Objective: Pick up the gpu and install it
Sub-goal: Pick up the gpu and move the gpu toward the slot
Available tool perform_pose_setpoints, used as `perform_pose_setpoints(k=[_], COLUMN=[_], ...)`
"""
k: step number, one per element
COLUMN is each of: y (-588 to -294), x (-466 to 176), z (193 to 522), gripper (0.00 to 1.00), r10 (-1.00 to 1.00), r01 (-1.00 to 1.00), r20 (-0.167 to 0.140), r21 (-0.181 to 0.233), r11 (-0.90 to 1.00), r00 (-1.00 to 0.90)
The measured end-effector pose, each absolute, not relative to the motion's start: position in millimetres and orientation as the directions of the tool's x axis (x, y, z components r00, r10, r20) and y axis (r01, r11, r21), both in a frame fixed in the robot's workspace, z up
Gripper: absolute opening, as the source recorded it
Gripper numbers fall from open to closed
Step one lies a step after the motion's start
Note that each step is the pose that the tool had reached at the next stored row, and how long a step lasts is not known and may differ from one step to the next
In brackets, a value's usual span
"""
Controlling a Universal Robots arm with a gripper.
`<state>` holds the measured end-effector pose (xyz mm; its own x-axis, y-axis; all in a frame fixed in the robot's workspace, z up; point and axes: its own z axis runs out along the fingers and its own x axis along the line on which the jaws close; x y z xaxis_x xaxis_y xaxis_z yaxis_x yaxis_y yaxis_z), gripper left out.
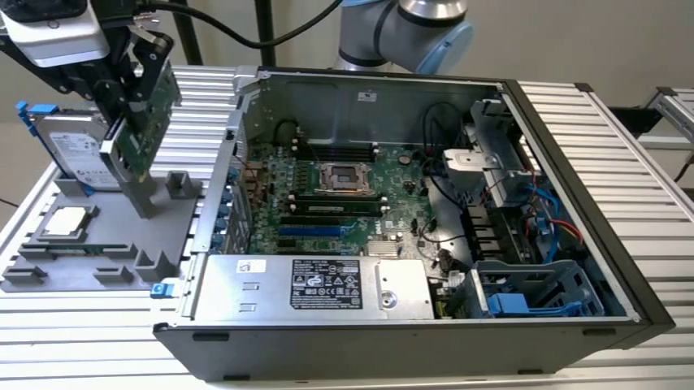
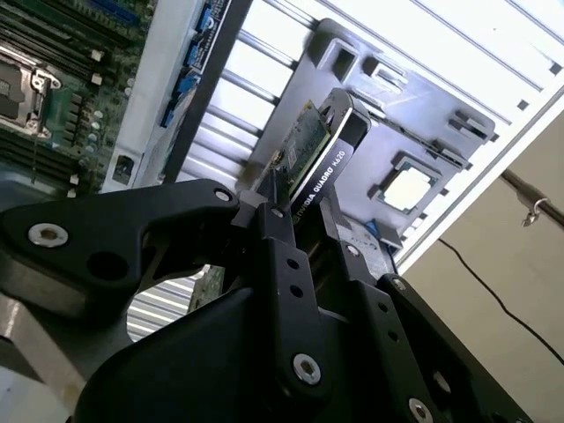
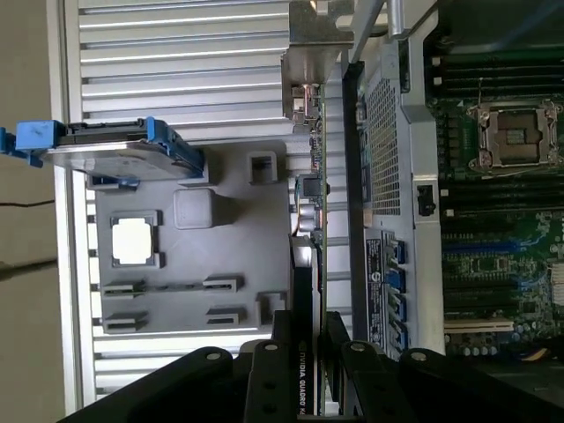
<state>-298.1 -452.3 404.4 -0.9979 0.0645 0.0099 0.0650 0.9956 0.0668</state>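
Black gripper [image 1: 132, 85] is pinched narrow on the top edge of the thin green gpu [image 1: 152, 134] with its black shroud. The card hangs upright over the grey moulded parts tray [image 1: 119, 231], around ten o'clock in the exterior view. My worry: with such an edge-only grip, the card could pivot, slip, or clip the wall of the open black computer case [image 1: 223, 183].

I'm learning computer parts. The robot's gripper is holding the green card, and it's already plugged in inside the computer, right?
Not plugged in. The gripper is holding the gpu, but outside the computer case, over the grey tray, as the exterior view shows.
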Motion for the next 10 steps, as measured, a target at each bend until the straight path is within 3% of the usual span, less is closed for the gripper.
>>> perform_pose_setpoints(k=[10], y=[-452.3], x=[-293.8], z=[408.5], gripper=[0.00], r10=[0.064], r01=[0.065], r20=[0.010], r21=[0.067], r11=[0.996], r00=[-0.998])
